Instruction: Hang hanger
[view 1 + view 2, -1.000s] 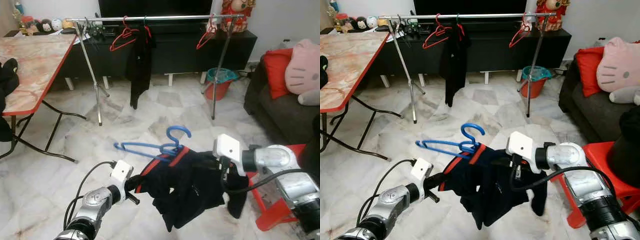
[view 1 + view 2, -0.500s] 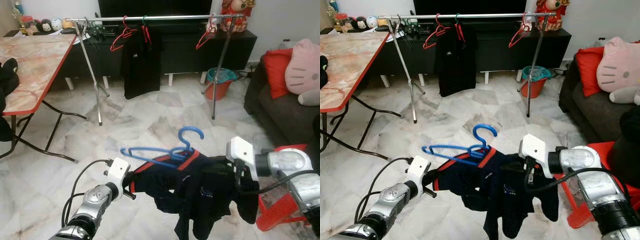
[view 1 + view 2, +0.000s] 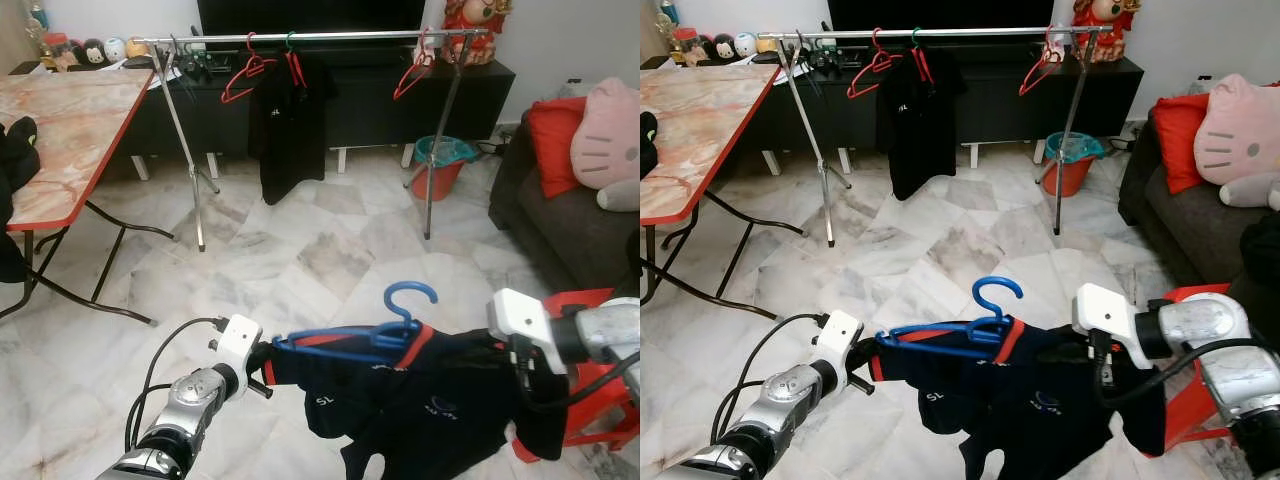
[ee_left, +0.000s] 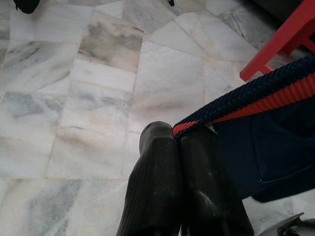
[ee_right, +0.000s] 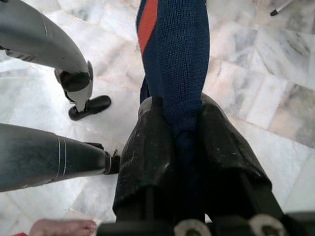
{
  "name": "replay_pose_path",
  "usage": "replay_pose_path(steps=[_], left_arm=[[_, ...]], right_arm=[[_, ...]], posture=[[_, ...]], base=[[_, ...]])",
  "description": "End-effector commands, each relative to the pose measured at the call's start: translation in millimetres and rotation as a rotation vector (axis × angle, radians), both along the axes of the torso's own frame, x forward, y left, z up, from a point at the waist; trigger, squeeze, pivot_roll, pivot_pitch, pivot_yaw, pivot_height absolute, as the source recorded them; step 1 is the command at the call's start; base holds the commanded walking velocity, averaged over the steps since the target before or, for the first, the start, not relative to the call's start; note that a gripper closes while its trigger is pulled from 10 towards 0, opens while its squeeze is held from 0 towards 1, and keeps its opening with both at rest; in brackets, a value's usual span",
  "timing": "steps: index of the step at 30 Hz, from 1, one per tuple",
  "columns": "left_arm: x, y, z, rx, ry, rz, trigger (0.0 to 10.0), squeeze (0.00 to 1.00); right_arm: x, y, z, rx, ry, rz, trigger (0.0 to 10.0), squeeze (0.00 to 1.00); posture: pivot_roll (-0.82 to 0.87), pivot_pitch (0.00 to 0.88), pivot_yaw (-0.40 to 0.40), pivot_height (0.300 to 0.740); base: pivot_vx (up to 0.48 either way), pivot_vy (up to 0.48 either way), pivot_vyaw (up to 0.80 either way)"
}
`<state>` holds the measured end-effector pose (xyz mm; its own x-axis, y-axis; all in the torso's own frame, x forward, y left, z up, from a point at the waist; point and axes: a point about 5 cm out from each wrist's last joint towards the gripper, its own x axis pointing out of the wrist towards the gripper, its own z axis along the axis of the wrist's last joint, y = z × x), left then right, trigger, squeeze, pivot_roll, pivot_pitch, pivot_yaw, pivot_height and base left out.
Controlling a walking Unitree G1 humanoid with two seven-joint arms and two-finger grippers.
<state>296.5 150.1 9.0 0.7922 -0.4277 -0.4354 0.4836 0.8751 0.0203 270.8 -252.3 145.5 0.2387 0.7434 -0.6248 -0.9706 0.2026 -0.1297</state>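
The left claw and right claw each pinch one side of the shirt, stretching it wide with only one end of the blue hanger inside it. The rail is far across the floor, so hanging it looks a long way off.

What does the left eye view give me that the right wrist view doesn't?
Left eye view alone: the clothes rail ahead with a dark shirt and red hangers on it, the blue hanger lying partly in the held garment's collar, and the left tool at the garment's edge.

Right wrist view alone: the right tool shut on the ribbed navy and red edge, and the robot's legs below.

Both: the navy garment and the marble floor.
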Motion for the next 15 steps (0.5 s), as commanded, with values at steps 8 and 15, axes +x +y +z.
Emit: replay_pose_path(steps=[8,15], left_arm=[[-3.3,32.3,-7.4,0.096,0.056,0.158,10.0,0.0],[-2.4,32.9,-6.6,0.097,0.053,0.165,10.0,0.0]], right_arm=[[-5.1,-40.3,7.8,-0.306,-0.033,-0.035,10.0,0.0],[-6.5,-42.6,-4.7,-0.44,-0.033,-0.01,10.0,0.0]], posture=[[-0.26,0.0,0.004,0.74],[-0.26,0.0,0.005,0.74]], base=[[0.0,0.0,0.0],[0.0,0.0,0.0]])
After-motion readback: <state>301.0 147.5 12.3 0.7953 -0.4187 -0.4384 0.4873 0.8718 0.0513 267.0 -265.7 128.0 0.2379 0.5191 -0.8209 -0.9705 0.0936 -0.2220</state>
